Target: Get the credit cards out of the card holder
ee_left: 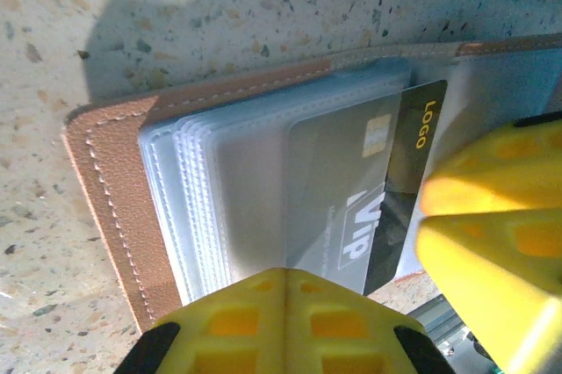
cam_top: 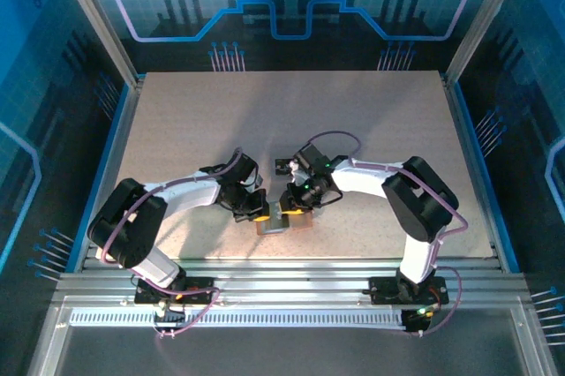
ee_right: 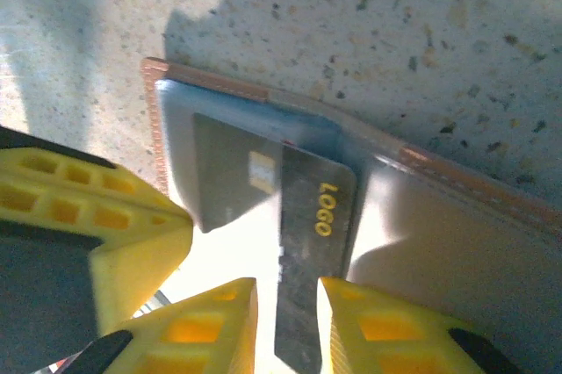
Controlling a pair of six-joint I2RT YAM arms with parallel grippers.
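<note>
The holder [cam_top: 274, 226] lies open at the table's [cam_top: 353, 120] near edge, midway along; tan-pink leather, pale stitching, cloudy blue-grey sleeves [ee_left: 228, 181]; a dark card [ee_right: 307, 207] with gold LOGO and a chip sticks half out; the right gripper [ee_right: 297, 317] is at its end, jaws part open; the left gripper [ee_left: 283, 312] is closed tight, empty, at the sleeves.

You have the card holder [cam_top: 275, 224] lying open and flat near the table's [cam_top: 265, 120] front edge: salmon-brown leather with pale stitching, its stacked blue-grey clear pockets facing up. One dark card [ee_left: 423, 133], with a chip, yellow "LOGO" and white "VIP", sticks partway out of the top pocket; any other cards seem hidden
</note>
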